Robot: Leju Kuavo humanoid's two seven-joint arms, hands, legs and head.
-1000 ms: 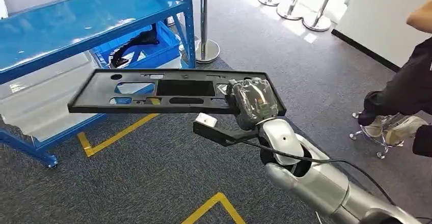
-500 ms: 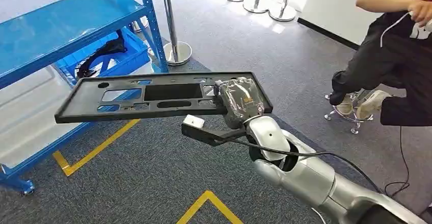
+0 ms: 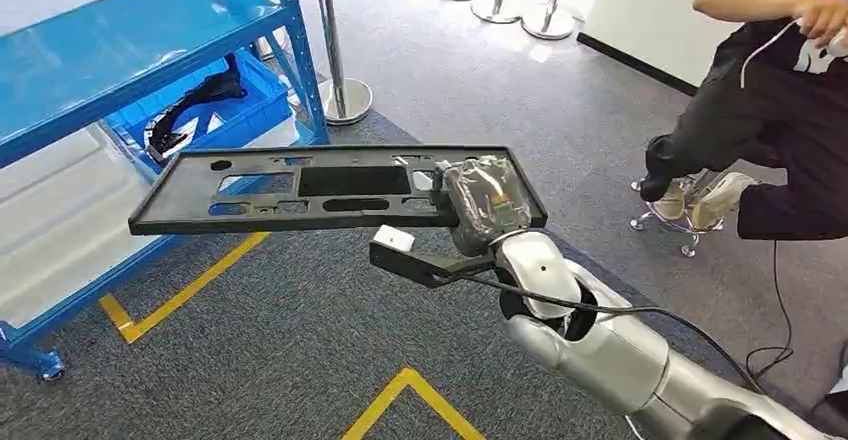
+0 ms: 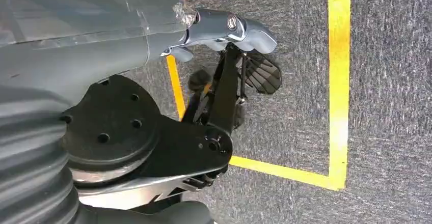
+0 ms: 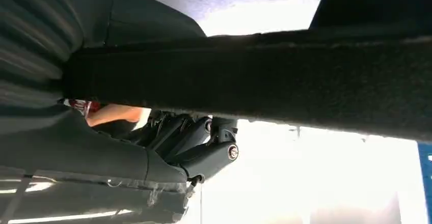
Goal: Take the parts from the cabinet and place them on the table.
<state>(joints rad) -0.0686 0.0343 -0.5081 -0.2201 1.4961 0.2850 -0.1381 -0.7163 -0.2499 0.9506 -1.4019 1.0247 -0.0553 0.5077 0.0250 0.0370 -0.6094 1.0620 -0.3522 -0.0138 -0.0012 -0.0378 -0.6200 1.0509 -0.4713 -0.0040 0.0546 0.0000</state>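
A long flat black panel (image 3: 300, 185) with several cut-outs hangs level over the carpet, out in front of the blue rack. My right hand (image 3: 485, 200), wrapped in clear film, grips the panel's right end from the side. In the right wrist view the panel's dark edge (image 5: 305, 76) runs across the picture, with the dark fingers (image 5: 204, 147) curled beneath it. My left hand (image 4: 219, 81) hangs over the carpet with its fingers apart and holds nothing.
The blue shelf rack (image 3: 120, 50) stands at the left, with a blue bin (image 3: 255, 100) holding a black part (image 3: 195, 100) on a lower level. A chrome stanchion (image 3: 335, 60) rises behind the rack. A person (image 3: 770, 110) sits at the right. Yellow lines (image 3: 180, 295) mark the carpet.
The camera has turned: the rack has slid left and the seated person has come further into view. My right hand still holds the panel in the same grip.
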